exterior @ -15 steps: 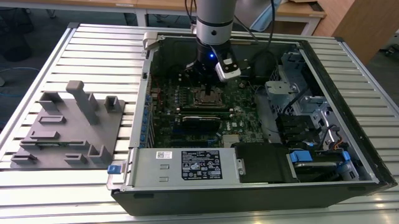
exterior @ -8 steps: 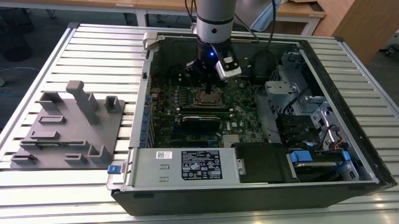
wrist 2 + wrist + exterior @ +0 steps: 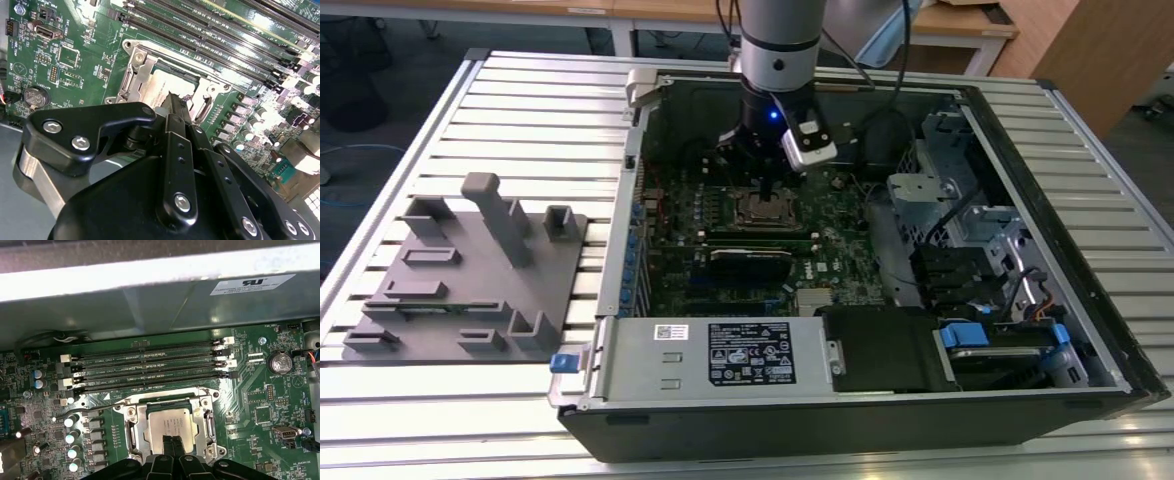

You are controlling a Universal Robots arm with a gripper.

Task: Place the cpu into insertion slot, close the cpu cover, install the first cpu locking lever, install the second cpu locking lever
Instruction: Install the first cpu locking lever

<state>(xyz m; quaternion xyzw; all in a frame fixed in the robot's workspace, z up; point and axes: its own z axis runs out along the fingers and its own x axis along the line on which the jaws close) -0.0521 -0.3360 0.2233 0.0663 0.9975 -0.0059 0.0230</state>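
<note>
The cpu (image 3: 172, 421) lies flat in the insertion slot (image 3: 131, 415), dull silver top up, on the green board inside the open computer case. The cpu cover (image 3: 140, 432) lies around it as a silvery frame; whether it is latched I cannot tell. My gripper (image 3: 172, 442) hangs directly over the cpu with its two thin black fingers pressed together, nothing between them. Their tips are at or just above the cpu's near edge. In the second wrist view the gripper (image 3: 175, 102) partly hides the cpu (image 3: 162, 82). In the exterior view the gripper (image 3: 767, 188) stands above the slot (image 3: 767, 212).
Long black memory slots (image 3: 150, 365) run just beyond the socket, and the case wall (image 3: 150, 305) rises behind them. Capacitors (image 3: 72, 435) stand beside the socket. A drive cage (image 3: 961, 230) and power supply (image 3: 707, 352) fill the case's other sides. A grey fixture block (image 3: 467, 270) sits on the table.
</note>
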